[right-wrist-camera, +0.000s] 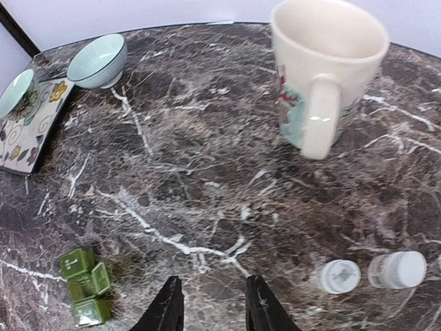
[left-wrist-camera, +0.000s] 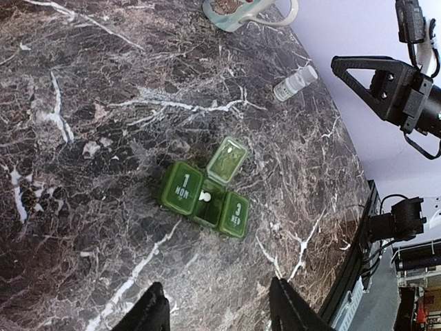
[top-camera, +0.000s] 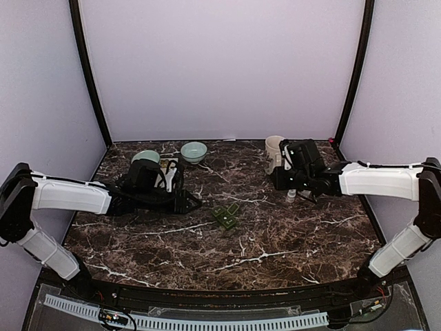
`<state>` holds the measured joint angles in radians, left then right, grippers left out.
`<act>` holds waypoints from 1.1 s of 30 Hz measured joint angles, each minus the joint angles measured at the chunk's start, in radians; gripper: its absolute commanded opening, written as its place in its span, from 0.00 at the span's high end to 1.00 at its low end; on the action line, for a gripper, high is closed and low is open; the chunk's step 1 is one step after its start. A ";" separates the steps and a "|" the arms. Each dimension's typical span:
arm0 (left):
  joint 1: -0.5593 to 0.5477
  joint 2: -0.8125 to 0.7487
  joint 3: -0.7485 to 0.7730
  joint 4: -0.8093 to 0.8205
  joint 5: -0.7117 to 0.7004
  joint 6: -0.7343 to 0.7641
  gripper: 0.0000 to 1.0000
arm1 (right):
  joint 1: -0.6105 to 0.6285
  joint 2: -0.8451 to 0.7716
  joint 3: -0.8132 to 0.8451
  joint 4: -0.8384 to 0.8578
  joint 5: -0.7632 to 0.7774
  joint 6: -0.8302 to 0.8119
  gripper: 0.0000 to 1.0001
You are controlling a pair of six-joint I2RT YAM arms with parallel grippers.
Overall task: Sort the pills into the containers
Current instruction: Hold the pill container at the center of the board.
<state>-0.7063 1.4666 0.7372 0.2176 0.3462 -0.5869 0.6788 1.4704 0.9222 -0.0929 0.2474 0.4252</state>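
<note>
The dark green pill box [top-camera: 225, 216] lies mid-table. In the left wrist view the pill box [left-wrist-camera: 204, 198] shows lids marked 1 MON and 3 WED shut. Its middle compartment is open, with its lid [left-wrist-camera: 227, 158] flipped up, and a white pill [left-wrist-camera: 204, 197] lies inside. My left gripper [left-wrist-camera: 217, 310] is open and empty, above the table just short of the box, and it also shows in the top view [top-camera: 195, 203]. My right gripper [right-wrist-camera: 210, 303] is open and empty over bare marble, with the box [right-wrist-camera: 86, 286] to its left. In the top view the right gripper [top-camera: 275, 181] hangs near the mug.
A cream mug [right-wrist-camera: 324, 76] stands at the back right. Two small white-capped bottles [right-wrist-camera: 339, 276] [right-wrist-camera: 396, 269] sit right of my right gripper. Two pale teal bowls [top-camera: 193, 151] [top-camera: 145, 157] and a patterned tray [right-wrist-camera: 31, 131] are at the back left.
</note>
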 measured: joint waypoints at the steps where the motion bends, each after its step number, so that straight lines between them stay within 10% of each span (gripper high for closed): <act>1: 0.000 0.010 0.000 0.000 0.003 -0.001 0.49 | 0.011 0.016 0.005 0.004 -0.021 0.001 0.75; 10: 0.000 0.100 0.003 0.002 0.032 -0.002 0.62 | 0.056 0.183 0.067 0.019 -0.161 0.026 0.94; 33: 0.000 0.267 0.121 -0.010 0.086 0.005 0.99 | 0.059 0.403 0.138 0.108 -0.351 0.065 1.00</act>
<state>-0.7063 1.7336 0.8577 0.2077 0.4324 -0.5819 0.7380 1.8732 1.0607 0.0151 -0.1032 0.4904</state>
